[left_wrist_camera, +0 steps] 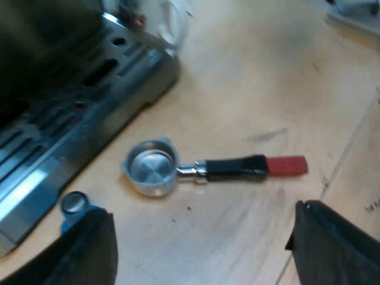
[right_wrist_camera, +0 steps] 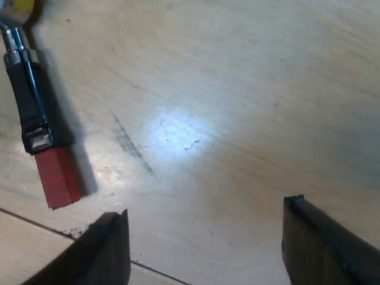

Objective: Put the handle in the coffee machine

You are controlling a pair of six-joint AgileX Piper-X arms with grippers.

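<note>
Left gripper: fingers spread wide, nothing between them, bare table under the gap. Right gripper: same, released and empty over bare wood.

The holder lies loose and flat on the table just ahead of the left gap, roughly centred on it. Its basket is nearest the espresso machine, close to the drip tray's edge but not touching. Its red end points away from the machine.

Key relation: the long axis runs parallel to the line between the left fingertips, so I judge the left wrist needs a turn before it can close across the handle.

In the right wrist view the holder runs across that line, which suits the grip. But it sits outside the gap, with the red end near one fingertip. The right arm looks the closer one, though it must shift sideways.

The blue tamper stands by the machine's front, close beside one left finger, so it could get knocked. A mug sits on the machine's tray.
</note>
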